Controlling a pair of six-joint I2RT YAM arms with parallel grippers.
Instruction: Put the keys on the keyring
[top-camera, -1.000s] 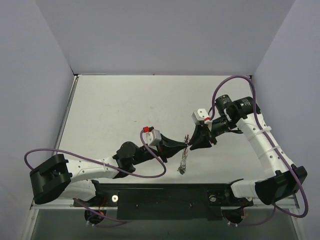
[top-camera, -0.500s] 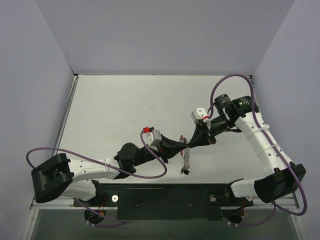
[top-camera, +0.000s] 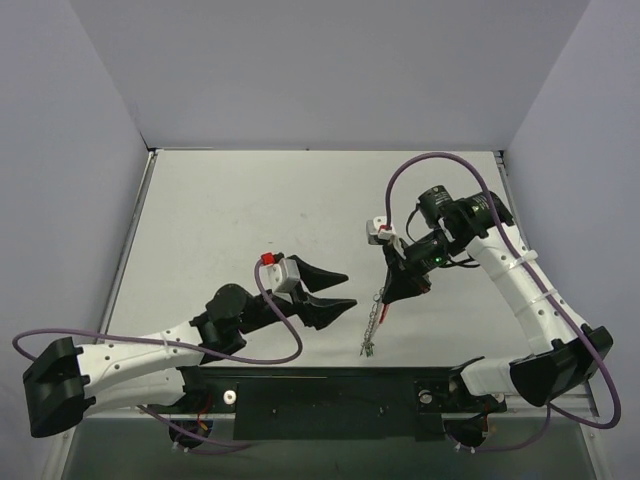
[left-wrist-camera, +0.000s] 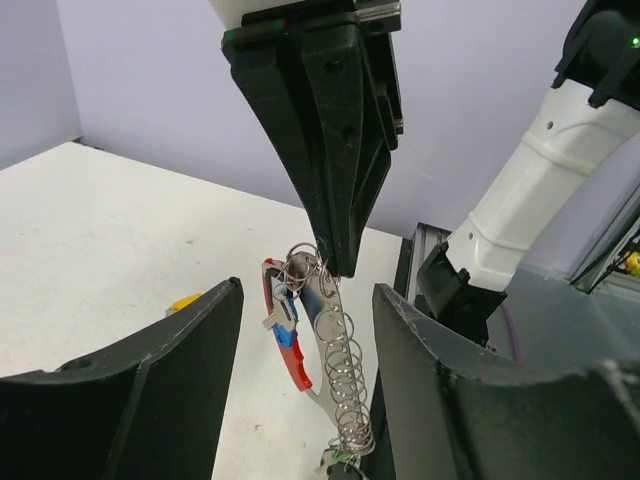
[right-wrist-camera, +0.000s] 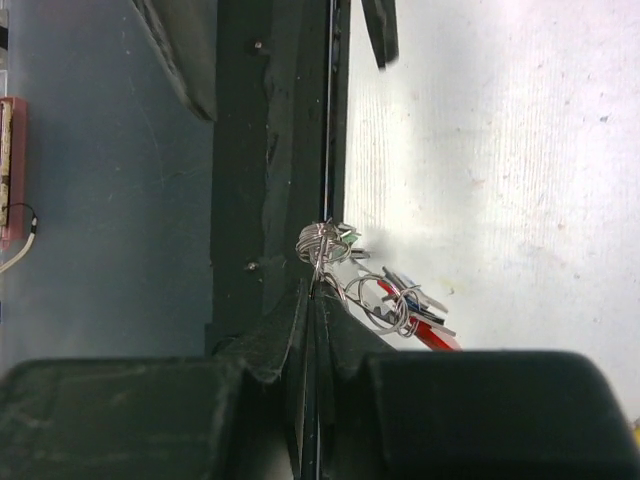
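Note:
My right gripper (top-camera: 386, 297) is shut on the top of the keyring (top-camera: 374, 318), whose silvery chain dangles above the table. From the right wrist, the jaws (right-wrist-camera: 318, 290) pinch the wire ring (right-wrist-camera: 320, 245). Keys with red and blue heads (right-wrist-camera: 420, 322) hang on it, and a green bit (right-wrist-camera: 346, 238) shows by the ring. My left gripper (top-camera: 347, 290) stands open just left of the keyring, holding nothing. Its wrist view frames the keyring (left-wrist-camera: 340, 350) and the red and blue keys (left-wrist-camera: 287, 335) between its fingers (left-wrist-camera: 190, 350). A small yellow piece (left-wrist-camera: 185, 300) lies on the table.
A black bar (top-camera: 330, 392) runs along the near table edge between the arm bases, just below the chain's end. Purple cables (top-camera: 285, 345) loop beside both arms. Grey walls close the table in at the back and sides.
My left gripper has opened, let go of the keyring and drawn back to the left. My right gripper has shut, and now carries the keyring alone.

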